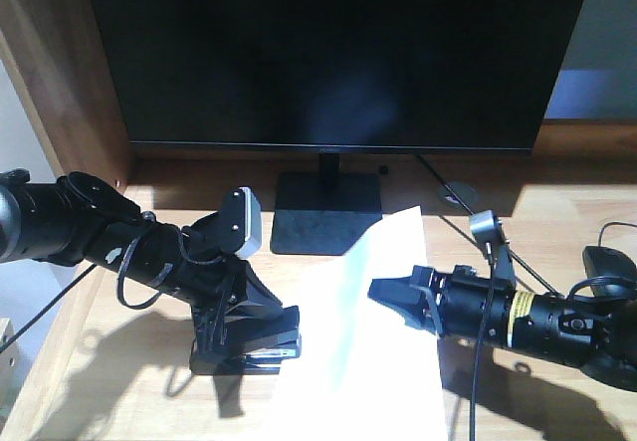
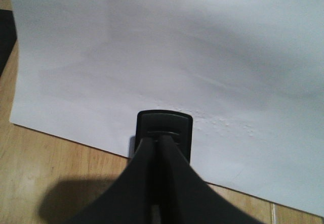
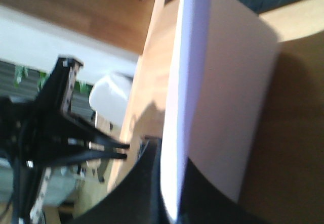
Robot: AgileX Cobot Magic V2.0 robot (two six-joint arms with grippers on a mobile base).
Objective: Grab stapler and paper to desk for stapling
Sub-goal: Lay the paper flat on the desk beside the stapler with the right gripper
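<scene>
Left end effector (image 2: pixel 158 143) atop stapler (image 2: pixel 165 121), right end effector (image 1: pixel 391 295) pinching paper (image 2: pixel 177 47)

You see your left tool (image 2: pixel 155 142) pinched together on the black stapler (image 2: pixel 165 125), whose end sits over the near edge of the white paper (image 2: pixel 177 57), above the wooden worktop (image 2: pixel 50 168).
</scene>
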